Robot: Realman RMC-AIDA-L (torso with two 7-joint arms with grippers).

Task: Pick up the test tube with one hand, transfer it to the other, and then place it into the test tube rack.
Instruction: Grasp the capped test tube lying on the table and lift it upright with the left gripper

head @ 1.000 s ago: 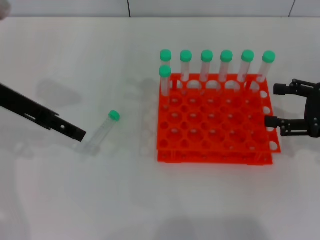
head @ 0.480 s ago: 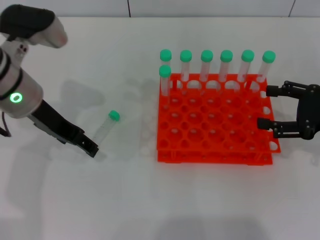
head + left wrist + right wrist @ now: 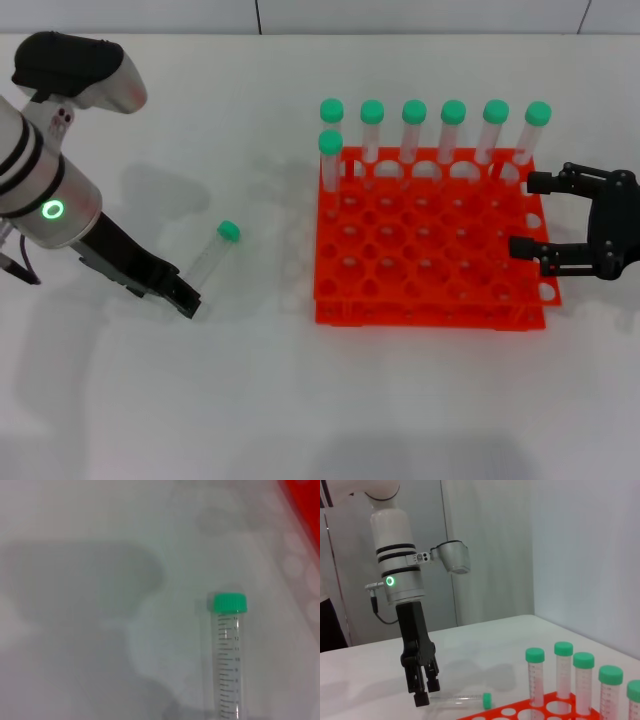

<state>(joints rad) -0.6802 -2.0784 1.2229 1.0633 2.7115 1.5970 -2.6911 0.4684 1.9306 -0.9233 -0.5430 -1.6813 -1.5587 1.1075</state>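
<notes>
The test tube (image 3: 210,262), clear with a green cap, lies on the white table left of the rack; it also shows in the left wrist view (image 3: 229,660) and the right wrist view (image 3: 460,698). My left gripper (image 3: 186,301), on the green-ringed arm, stands tilted with its tips down at the tube's bottom end, fingers wide apart, holding nothing; it shows in the right wrist view too (image 3: 423,692). My right gripper (image 3: 535,215) is open and empty over the right edge of the orange-red test tube rack (image 3: 430,300).
Several green-capped tubes (image 3: 412,130) stand in the rack's back row, one more (image 3: 330,160) in the second row at the left corner. They show in the right wrist view (image 3: 563,672). Bare white table lies around the loose tube.
My left arm has swung into view and its gripper has come down to the tube's bottom end. My right gripper has drifted a little left over the rack's edge. The tube has not moved.
</notes>
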